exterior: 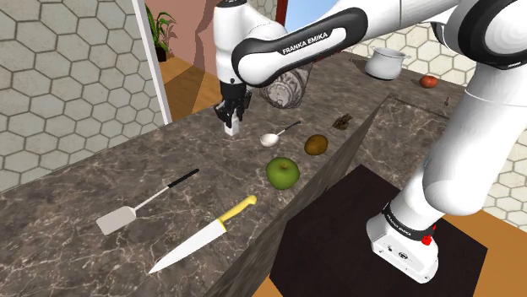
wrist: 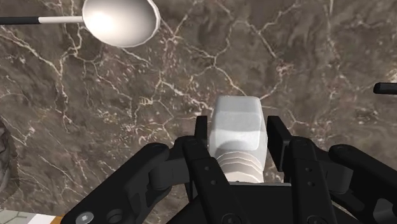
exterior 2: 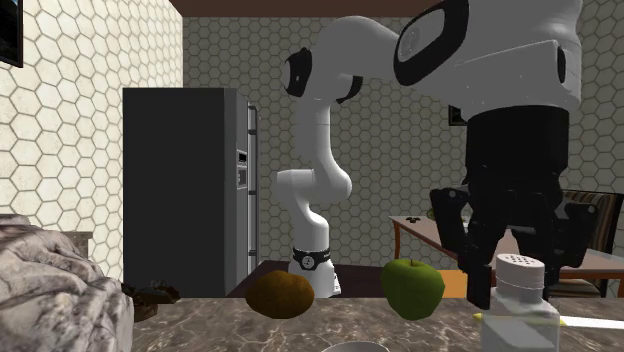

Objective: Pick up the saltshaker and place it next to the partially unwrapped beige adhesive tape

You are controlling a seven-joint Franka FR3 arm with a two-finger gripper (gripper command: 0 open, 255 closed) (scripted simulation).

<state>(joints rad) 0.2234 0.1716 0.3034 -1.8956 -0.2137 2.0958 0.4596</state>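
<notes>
My black gripper (exterior: 230,121) hangs over the dark marble counter (exterior: 101,177), shut on a white saltshaker (exterior: 230,129). In the wrist view the saltshaker (wrist: 236,133) sits clasped between the two fingers (wrist: 202,132), its flat end pointing at the counter. The second exterior view shows the gripper (exterior 2: 515,265) around the shaker's perforated cap (exterior 2: 521,267). A grey roll with a loose loop (exterior: 287,89) stands farther back on the counter, beyond the gripper. I cannot tell whether the shaker touches the counter.
A white spoon (exterior: 271,137) lies just beside the gripper, then a brown fruit (exterior: 316,144) and a green apple (exterior: 283,172). Nearer the front lie a yellow-handled knife (exterior: 203,240) and a spatula (exterior: 135,209). A pot (exterior: 386,63) and a red fruit (exterior: 429,82) sit far back.
</notes>
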